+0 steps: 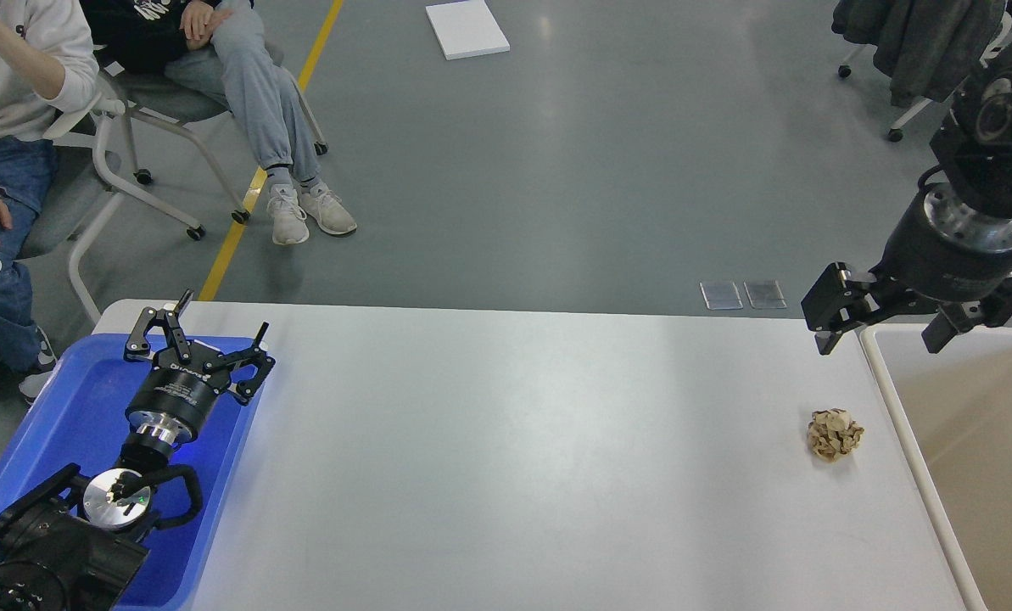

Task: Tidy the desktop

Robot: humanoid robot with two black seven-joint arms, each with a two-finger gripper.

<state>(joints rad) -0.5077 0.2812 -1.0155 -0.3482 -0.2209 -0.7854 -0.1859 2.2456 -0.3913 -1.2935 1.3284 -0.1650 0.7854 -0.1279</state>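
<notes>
The table (506, 441) filled the lower half of the head view, its white-grey top running from the rounded corner at 9 o'clock to the right edge, with its near side cut off by the bottom of the frame. A crumpled ball of brown paper (835, 434) lay on it at 4 o'clock, alone, close to the table's right edge and apart from both arms.

At 8 o'clock a blue tray (73, 399) sat on the table's left end, its near corner cut off by the frame and much of its floor hidden by the left arm. The left tool (203, 336) hovered over the tray's far rim, fingers spread wide with nothing between them.

At 3 o'clock the right tool (883, 327) hung above the gap between the table and a beige bin (904, 416) with a cream rim. Its two fingers stood well apart and held nothing; the right-hand finger sat over the bin's opening. The bin ran out of frame at right and bottom, so only part of its inside showed.

Beyond the table, at 10 and 11 o'clock, two seated people (217, 51) were cut off at the top, their faces out of view. A white board (466, 29) lay on the grey floor (556, 170) at 12 o'clock.
</notes>
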